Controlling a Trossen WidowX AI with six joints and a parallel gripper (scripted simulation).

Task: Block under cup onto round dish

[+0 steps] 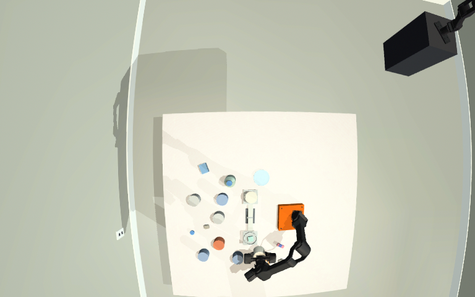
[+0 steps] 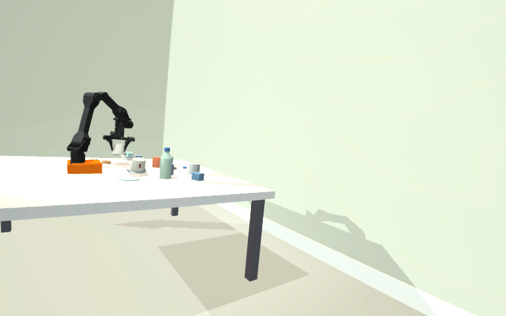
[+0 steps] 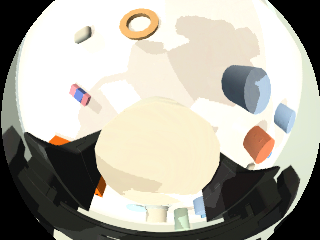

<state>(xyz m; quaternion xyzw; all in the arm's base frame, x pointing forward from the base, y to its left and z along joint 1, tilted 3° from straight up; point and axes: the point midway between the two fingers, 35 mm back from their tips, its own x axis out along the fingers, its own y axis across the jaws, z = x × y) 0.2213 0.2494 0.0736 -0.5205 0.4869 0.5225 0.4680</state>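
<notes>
A cream cup (image 1: 258, 250) is gripped in the pincer (image 1: 258, 258) and held above the surface (image 1: 315, 157), beside the balance (image 1: 250, 215). The teal block (image 1: 250, 239) is left exposed on the near pad. The pincer is flanked by a blue cylinder (image 1: 237, 257); the dish (image 1: 261, 177) lies beyond the other cup (image 1: 250, 197). The wrist view is largely blocked by the held cup.
</notes>
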